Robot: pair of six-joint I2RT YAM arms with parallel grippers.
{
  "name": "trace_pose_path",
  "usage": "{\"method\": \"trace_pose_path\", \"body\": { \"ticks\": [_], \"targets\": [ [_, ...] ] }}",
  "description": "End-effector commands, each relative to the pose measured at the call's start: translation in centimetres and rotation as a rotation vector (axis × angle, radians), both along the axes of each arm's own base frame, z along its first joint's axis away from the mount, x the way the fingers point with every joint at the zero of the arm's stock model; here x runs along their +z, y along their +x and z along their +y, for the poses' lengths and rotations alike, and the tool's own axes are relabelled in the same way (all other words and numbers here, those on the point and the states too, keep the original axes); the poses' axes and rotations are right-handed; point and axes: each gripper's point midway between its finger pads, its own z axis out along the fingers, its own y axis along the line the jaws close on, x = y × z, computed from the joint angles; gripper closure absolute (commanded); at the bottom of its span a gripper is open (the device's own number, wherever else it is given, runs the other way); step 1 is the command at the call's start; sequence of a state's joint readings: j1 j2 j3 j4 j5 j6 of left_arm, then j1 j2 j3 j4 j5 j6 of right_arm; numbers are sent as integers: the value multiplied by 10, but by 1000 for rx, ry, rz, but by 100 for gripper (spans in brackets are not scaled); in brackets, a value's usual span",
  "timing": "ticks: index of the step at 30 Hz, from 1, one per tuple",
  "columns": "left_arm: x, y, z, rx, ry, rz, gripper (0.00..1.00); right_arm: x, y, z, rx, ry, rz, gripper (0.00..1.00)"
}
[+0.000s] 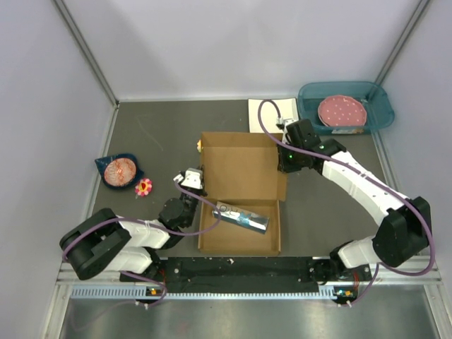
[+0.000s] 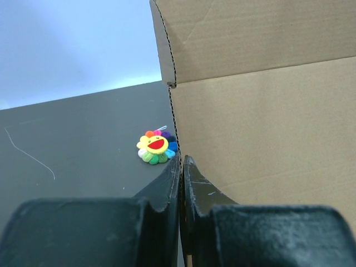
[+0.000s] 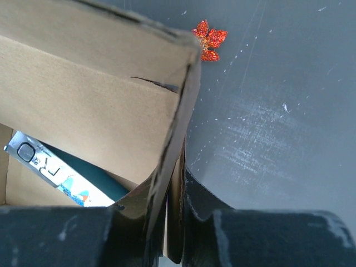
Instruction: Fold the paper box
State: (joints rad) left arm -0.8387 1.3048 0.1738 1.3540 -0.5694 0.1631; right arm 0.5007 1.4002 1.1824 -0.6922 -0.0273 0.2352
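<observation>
Currently the paper box sits mid-table, with a foil packet lying inside near its front edge. The right gripper is clamped on the raised right wall's edge. The left gripper has its fingers pressed together at the left wall's perforated edge; can't tell if any cardboard is pinched. A flower toy lies near on the left. Bare table right of the box, teal tray well apart.

One paper box counted, one silver packet, two flower toys, one red glitter star, one blue dish, one teal tray, one pink plate, one white sheet
</observation>
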Motion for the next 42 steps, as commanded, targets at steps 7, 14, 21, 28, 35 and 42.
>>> {"method": "trace_pose_path", "body": {
  "ticks": [7,14,21,28,35,42],
  "targets": [
    [77,-7,7,2,-102,-48,48,19,1,-7,-1,28,-115,94],
    [107,-19,24,-71,15,114,33,21,3,0,19,57,-132,96],
    [99,-41,-6,-323,183,605,35,26,-2,-4,26,57,-157,97],
    [58,-52,-2,-343,231,924,31,30,-6,-7,21,59,-175,97],
    [45,-41,11,-256,221,984,22,30,-9,-6,26,65,-174,97],
    [44,-40,15,-240,217,971,21,26,-10,-2,40,66,-163,97]
  ]
}}
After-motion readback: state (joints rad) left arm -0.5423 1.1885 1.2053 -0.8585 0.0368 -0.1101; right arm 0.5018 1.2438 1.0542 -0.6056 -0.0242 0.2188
